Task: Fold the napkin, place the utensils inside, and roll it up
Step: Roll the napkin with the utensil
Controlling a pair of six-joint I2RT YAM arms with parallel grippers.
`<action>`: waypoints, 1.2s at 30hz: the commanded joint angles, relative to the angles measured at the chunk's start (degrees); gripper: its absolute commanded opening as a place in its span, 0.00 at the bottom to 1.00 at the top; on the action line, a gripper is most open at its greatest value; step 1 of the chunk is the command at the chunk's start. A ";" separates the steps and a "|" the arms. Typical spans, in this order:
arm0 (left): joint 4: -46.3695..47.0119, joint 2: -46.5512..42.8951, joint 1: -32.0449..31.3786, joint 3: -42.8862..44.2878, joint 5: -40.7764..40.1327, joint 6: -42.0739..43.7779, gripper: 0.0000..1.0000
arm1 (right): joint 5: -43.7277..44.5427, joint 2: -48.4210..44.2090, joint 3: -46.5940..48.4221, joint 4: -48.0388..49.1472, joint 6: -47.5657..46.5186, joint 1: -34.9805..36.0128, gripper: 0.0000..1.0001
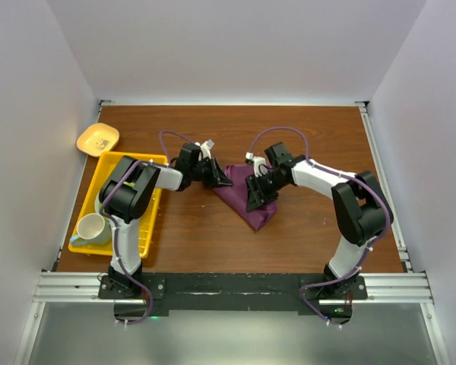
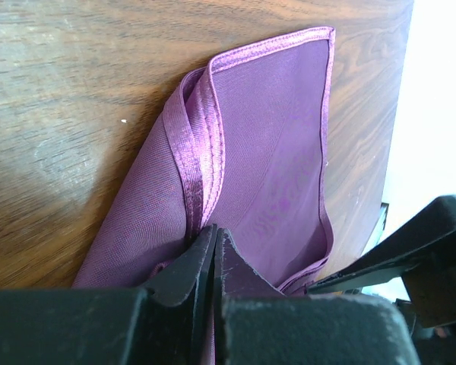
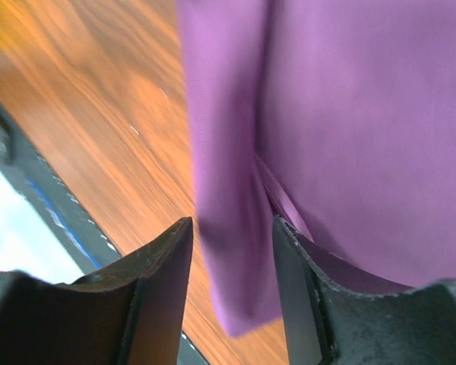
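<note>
The plum-purple napkin (image 1: 260,217) lies folded over on the wooden table, between the two arms. My left gripper (image 1: 223,181) is at its far left corner. In the left wrist view the jaws (image 2: 213,234) are shut on the napkin (image 2: 273,152) beside its satin hem. My right gripper (image 1: 254,199) is over the napkin's middle. In the right wrist view it (image 3: 232,232) is open, and a hanging fold of the napkin (image 3: 349,114) sits between its fingers. No utensils are in view.
A yellow basket (image 1: 149,228) stands at the table's left with a pale mug (image 1: 91,226) in it. A small yellow dish (image 1: 97,139) lies behind it. Metal rails run along the table's near and right edges. The right gripper's finger (image 2: 433,243) shows close by in the left wrist view.
</note>
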 commanded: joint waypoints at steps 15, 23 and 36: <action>-14.34 4.59 0.08 4.73 -2.08 4.22 0.05 | 27.45 -6.07 4.45 -5.71 -8.23 13.13 0.86; -16.80 4.94 0.26 6.32 -1.55 4.31 0.05 | 39.39 2.98 11.93 -4.06 -7.44 20.60 0.98; -17.68 5.64 0.26 6.93 -0.32 4.57 0.05 | 48.02 9.23 8.77 1.74 -1.82 23.34 0.60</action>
